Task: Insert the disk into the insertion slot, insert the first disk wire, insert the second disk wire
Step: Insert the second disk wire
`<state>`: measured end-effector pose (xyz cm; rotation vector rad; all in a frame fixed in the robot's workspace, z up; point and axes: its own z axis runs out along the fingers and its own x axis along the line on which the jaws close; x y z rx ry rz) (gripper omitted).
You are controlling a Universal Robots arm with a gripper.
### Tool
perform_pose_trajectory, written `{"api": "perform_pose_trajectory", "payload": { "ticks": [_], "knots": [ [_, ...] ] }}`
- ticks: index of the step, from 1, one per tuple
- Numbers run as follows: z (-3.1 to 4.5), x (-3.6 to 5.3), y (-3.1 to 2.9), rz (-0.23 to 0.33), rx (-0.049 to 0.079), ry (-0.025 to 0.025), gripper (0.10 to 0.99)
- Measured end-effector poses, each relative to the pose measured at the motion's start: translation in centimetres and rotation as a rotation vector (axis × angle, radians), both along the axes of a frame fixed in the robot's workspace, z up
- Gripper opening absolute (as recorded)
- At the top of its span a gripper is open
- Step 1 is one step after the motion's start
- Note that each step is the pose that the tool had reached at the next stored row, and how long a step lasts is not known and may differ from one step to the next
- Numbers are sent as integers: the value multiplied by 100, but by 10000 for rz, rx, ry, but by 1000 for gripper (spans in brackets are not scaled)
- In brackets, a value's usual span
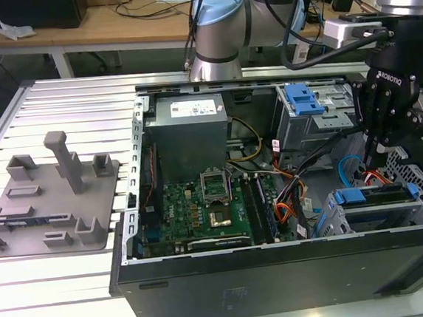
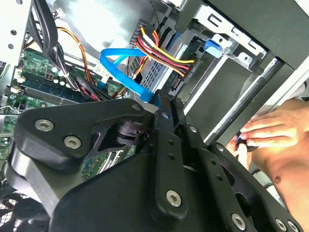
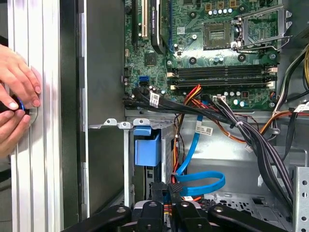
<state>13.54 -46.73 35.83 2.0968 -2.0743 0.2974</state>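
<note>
The step in hand looked like seating a disk wire. The gripper (image 1: 375, 156) hung over the rear of the disk (image 1: 372, 193), its fingers (image 3: 175, 189) pressed together on the black plug end of the blue wire (image 3: 203, 182). The fingers hid most of the plug, so how square it sat in the grip was hard to say.

To do this well, the plug needed to be lined up with the disk's socket before any push. The push had to run straight along the socket's axis and be slow, since a tilted plug would jam or bend. The wire's loop needed slack and had to stay clear of the red, yellow and black wire bundle (image 2: 164, 52) just beside it.

The disk was a flat grey drive framed in bright blue plastic. It lay inside the insertion slot (image 1: 334, 225), the grey metal cage at the near corner of the computer case (image 1: 282, 286) on the exterior view's right. It appeared already seated.

A person's hands (image 3: 17, 104) rested on the table rail beyond the case wall, well apart from the gripper.
</note>
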Motion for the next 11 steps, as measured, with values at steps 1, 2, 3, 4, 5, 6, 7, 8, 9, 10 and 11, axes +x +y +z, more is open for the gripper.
{"api": "perform_pose_trajectory", "payload": {
  "ticks": [1,2,3,4,5,6,7,8,9,10,11],
  "knots": [
    [0,0,0,-1,-1,0,161],
    [0,0,0,-1,-1,0,161],
    [0,-1,0,-1,-1,0,161],
    [-2,-10,0,-2,4,-17,161],
    [-2,-22,-5,-2,15,-85,161],
    [-2,-28,-11,-2,60,-164,161],
    [-2,-37,-20,-2,120,-263,161],
    [-1,-40,-30,-2,165,-344,161],
    [-2,-42,-51,-2,245,-467,161],
    [-2,-41,-67,-2,308,-509,161],
    [-2,-41,-92,-4,371,-512,161]
  ]
}}
